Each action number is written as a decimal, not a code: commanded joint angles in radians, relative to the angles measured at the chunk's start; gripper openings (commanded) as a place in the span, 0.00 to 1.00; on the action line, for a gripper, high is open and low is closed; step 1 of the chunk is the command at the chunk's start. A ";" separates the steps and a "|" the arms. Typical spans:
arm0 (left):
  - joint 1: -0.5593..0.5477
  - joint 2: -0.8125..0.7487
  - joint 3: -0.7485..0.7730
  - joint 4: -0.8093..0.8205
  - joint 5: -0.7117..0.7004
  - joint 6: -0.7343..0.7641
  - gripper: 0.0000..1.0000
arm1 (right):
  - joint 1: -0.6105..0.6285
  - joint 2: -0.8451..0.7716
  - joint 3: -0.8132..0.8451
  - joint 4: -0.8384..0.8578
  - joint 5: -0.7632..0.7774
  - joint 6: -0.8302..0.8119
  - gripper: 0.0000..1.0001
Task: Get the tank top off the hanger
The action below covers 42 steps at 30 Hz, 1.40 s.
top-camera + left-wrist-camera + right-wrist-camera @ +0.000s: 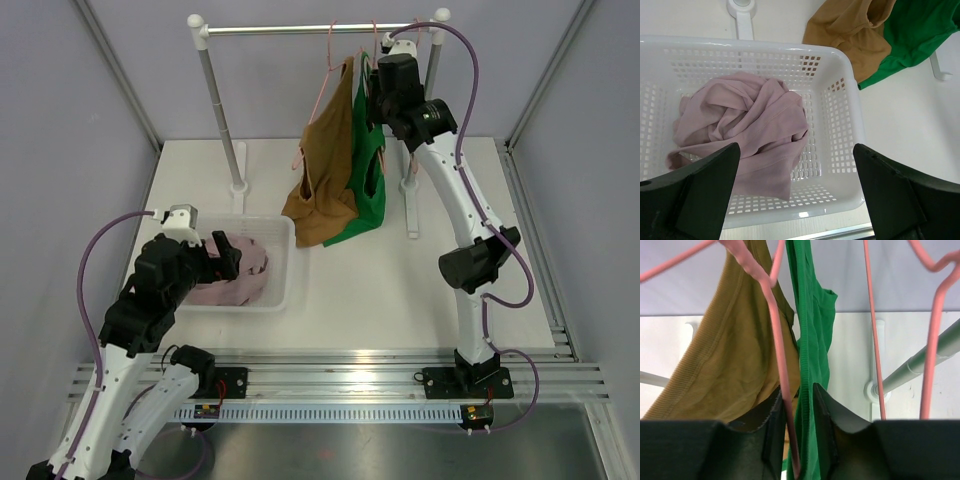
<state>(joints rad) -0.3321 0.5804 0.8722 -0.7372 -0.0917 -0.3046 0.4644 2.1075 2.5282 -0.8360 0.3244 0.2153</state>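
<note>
A green tank top point(365, 190) and a brown tank top point(325, 160) hang on pink hangers point(325, 75) from the rack rod point(300, 30). My right gripper point(372, 95) is up at the hangers. In the right wrist view it point(799, 395) is closing on the green tank top's strap point(812, 330), with a pink hanger wire point(772, 315) also between the fingers. The brown top point(735, 355) hangs just left of it. My left gripper point(228, 255) is open and empty over the basket, its jaws wide apart point(796, 147).
A white perforated basket point(285, 275) at the front left holds a crumpled pink garment point(235, 275), also seen in the left wrist view point(750, 115). The rack's left post point(222, 110) and foot point(742, 10) stand behind it. Another pink hanger point(935, 315) hangs at the right.
</note>
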 commanded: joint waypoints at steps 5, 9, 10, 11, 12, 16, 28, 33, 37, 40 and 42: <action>-0.002 0.010 -0.012 0.053 0.056 0.024 0.99 | 0.008 0.006 0.098 0.048 0.041 -0.044 0.27; -0.002 0.019 -0.012 0.055 0.066 0.025 0.99 | 0.010 0.009 0.099 0.051 0.038 -0.050 0.16; -0.002 0.019 -0.012 0.055 0.066 0.025 0.99 | 0.010 0.011 0.099 0.052 0.038 -0.050 0.15; -0.002 0.022 -0.013 0.055 0.067 0.025 0.99 | 0.010 0.011 0.099 0.052 0.038 -0.053 0.14; -0.002 0.022 -0.013 0.055 0.067 0.025 0.99 | 0.008 0.014 0.099 0.051 0.036 -0.054 0.13; -0.002 0.018 -0.013 0.055 0.067 0.025 0.99 | 0.010 0.014 0.092 0.051 0.033 -0.057 0.11; -0.002 -0.002 -0.015 0.058 0.063 0.022 0.99 | 0.010 -0.104 0.099 0.089 0.002 -0.070 0.00; -0.002 -0.011 -0.018 0.058 0.061 0.021 0.99 | 0.010 -0.141 0.106 0.089 -0.021 -0.071 0.00; -0.002 -0.014 -0.019 0.058 0.061 0.019 0.99 | 0.010 -0.168 0.100 0.072 -0.030 -0.071 0.00; -0.002 -0.016 -0.018 0.059 0.061 0.019 0.99 | 0.010 -0.211 0.051 0.048 -0.059 -0.057 0.00; -0.002 -0.017 -0.018 0.064 0.072 0.022 0.99 | 0.010 -0.268 0.003 0.043 -0.094 -0.036 0.00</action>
<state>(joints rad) -0.3321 0.5758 0.8612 -0.7292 -0.0540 -0.2951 0.4648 1.9606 2.5584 -0.8337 0.2806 0.1623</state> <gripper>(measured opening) 0.988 0.088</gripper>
